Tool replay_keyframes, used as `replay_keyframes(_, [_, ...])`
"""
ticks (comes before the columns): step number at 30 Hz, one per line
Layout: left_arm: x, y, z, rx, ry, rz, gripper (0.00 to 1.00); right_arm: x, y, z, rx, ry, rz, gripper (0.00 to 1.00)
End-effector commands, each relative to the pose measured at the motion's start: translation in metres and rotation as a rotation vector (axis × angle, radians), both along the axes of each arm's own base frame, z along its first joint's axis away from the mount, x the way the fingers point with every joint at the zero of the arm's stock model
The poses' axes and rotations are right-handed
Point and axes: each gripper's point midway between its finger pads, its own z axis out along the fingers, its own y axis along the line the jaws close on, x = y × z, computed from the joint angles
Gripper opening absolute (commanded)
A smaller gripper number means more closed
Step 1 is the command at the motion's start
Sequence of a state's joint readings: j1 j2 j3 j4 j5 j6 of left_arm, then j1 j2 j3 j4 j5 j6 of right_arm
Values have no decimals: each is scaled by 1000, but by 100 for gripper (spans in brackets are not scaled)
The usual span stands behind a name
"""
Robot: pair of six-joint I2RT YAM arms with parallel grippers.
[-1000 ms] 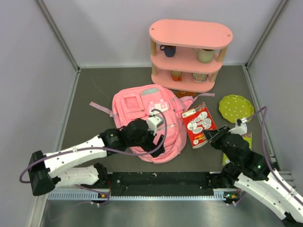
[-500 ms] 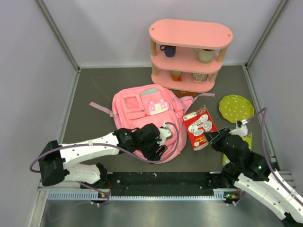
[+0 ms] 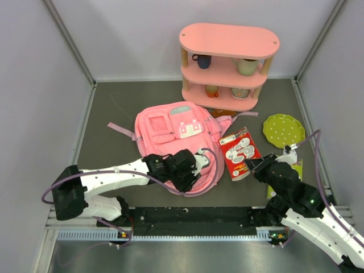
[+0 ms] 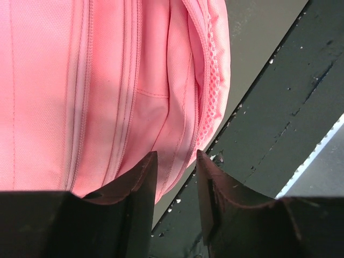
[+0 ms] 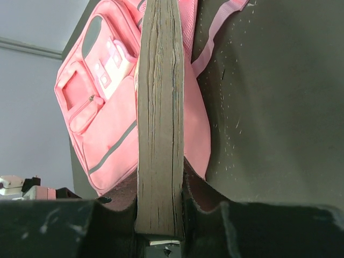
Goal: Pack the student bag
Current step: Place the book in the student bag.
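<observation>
Book (image 5: 159, 118) clamped edge-on in right gripper (image 5: 160, 183), table (image 5: 279, 107) to its right. Left gripper (image 4: 175, 161), narrowly apart, over student bag (image 4: 80, 80) edge.

Left gripper (image 4: 174, 161) farther down student bag (image 3: 170, 122)

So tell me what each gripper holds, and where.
Right gripper clamps the book at its near end. Left gripper holds nothing, open over the student bag.

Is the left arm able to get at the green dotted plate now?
Probably not easily. The green dotted plate lies far right, beyond the book held by the right gripper; the left gripper sits at the pink backpack's near edge.
</observation>
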State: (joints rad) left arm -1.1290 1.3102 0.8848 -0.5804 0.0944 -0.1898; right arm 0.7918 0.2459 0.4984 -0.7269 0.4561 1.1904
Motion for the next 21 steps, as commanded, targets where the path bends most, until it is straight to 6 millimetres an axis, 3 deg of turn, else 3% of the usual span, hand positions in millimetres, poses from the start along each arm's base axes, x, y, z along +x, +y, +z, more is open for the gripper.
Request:
replay_keyframes(1, [13,-16,16,-67,-66,10,36,3,7,21,81,-56,2,0])
replay_keyframes(2, [15,-16,16,-64,-77,18,34,3,7,20,81,-52,4,0])
replay_keyframes(6, [20,-14,17,-60,-96,37,7,3,8,18,84,-47,8,0])
replay_keyframes(9, [22,-14,20,-65,-105,49,0,2,9,16,86,-42,12,0])
replay_keyframes(14, [35,-9,34,-85,-173,127,0,0,10,15,92,-42,23,0])
replay_keyframes(21, [71,9,94,-203,-348,383,0,-11,15,16,112,-35,85,0])
